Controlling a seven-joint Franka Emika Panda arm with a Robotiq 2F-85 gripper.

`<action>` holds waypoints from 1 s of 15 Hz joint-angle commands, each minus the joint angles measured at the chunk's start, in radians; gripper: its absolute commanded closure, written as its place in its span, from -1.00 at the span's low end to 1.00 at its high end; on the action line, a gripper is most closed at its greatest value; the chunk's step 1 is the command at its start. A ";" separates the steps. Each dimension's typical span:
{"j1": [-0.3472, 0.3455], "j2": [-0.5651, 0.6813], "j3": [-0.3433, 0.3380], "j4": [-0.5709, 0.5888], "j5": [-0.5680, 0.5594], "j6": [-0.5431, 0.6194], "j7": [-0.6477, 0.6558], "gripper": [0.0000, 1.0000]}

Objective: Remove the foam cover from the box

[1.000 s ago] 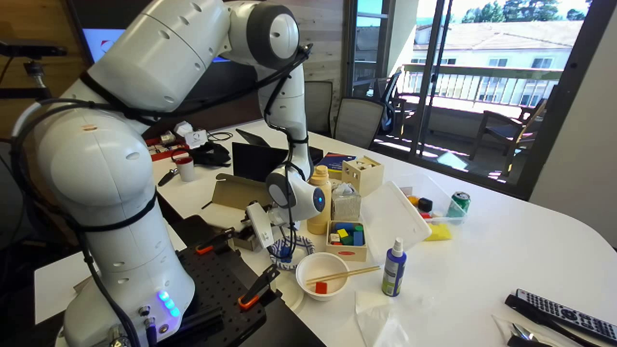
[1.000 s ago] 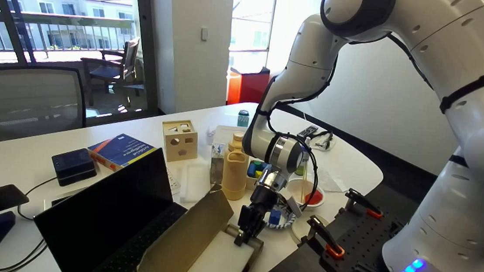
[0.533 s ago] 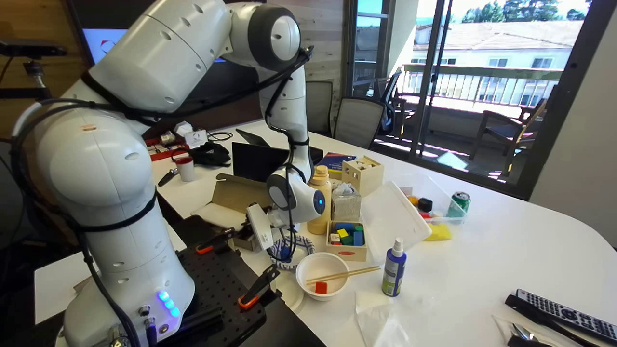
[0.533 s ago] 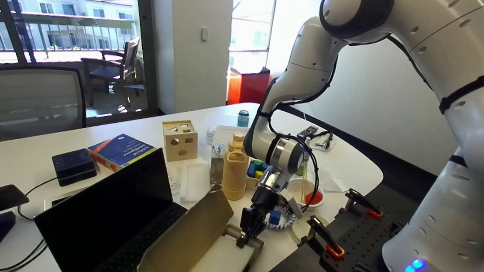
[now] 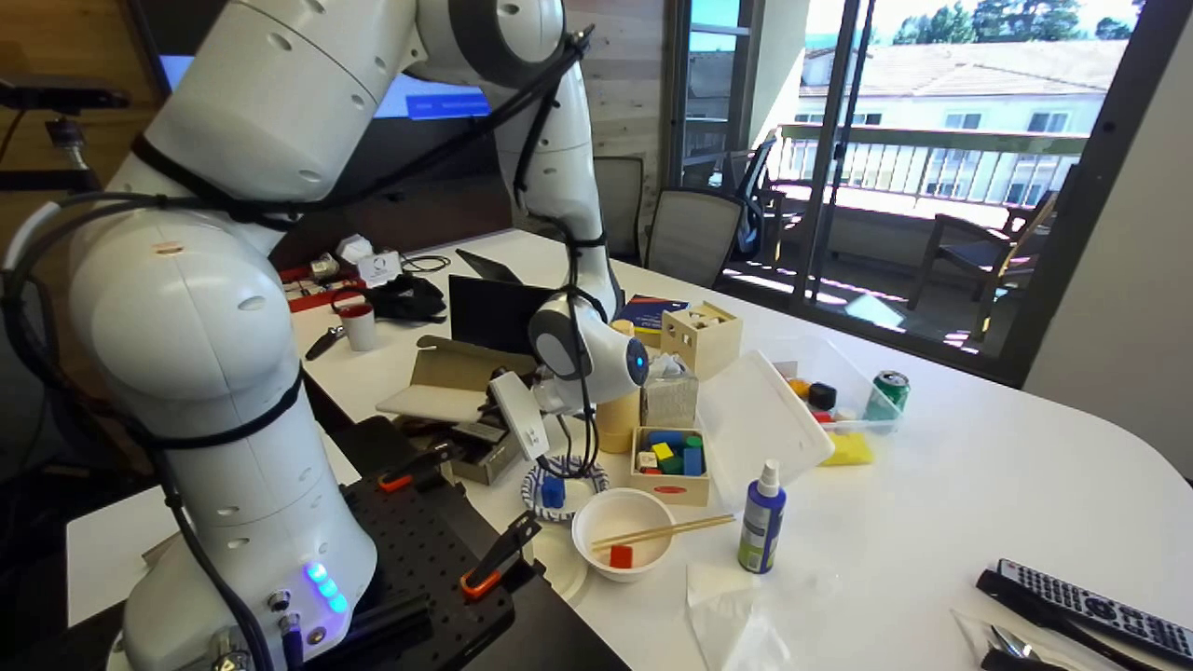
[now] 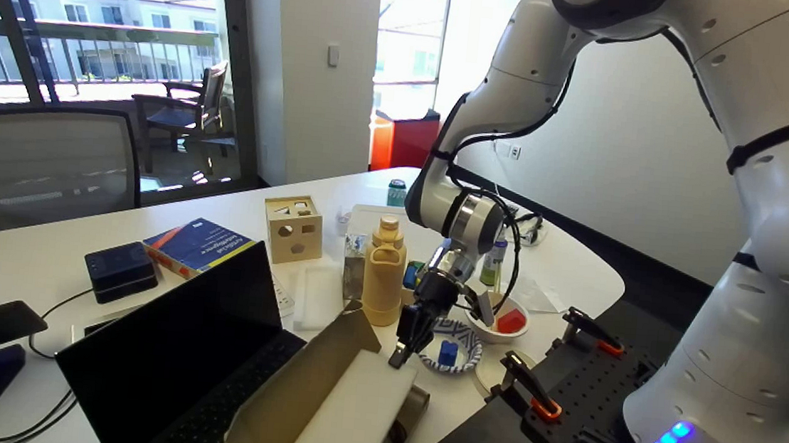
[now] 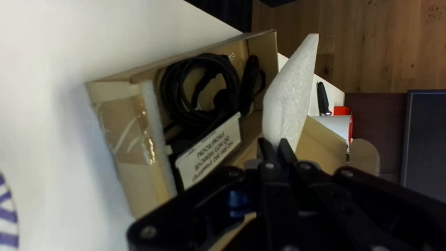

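Observation:
The white foam cover (image 6: 358,411) is lifted out of the cardboard box (image 6: 412,412) at one end and tilted; it also shows in the wrist view (image 7: 291,94) and in an exterior view (image 5: 433,403). My gripper (image 6: 398,356) is shut on the edge of that raised end; in the wrist view the gripper (image 7: 274,143) has the foam edge between its fingertips. The box shows open in the wrist view (image 7: 150,195), with coiled black cables (image 7: 198,108) and a white label (image 7: 210,150) inside. The far end of the foam is cut off in an exterior view.
The raised box lid (image 6: 301,385) stands beside the foam, with a laptop (image 6: 183,346) behind it. A beige thermos (image 6: 382,285), a patterned plate (image 6: 471,360) and a white bowl (image 5: 652,550) stand near the gripper. A wooden block box (image 5: 685,489) stands close by.
My gripper has risen with the foam edge in it. The foam's end came up out of the box, and the dark contents underneath now show.

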 commanded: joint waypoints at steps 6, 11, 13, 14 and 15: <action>-0.015 -0.482 -0.082 -0.162 -0.243 -0.172 0.203 0.97; -0.049 -0.605 -0.106 -0.067 -0.247 -0.224 0.295 0.97; -0.051 -0.595 -0.107 -0.009 -0.201 -0.188 0.305 0.97; -0.049 -0.579 -0.105 0.022 -0.181 -0.167 0.316 0.97; -0.048 -0.562 -0.103 0.052 -0.162 -0.146 0.320 0.97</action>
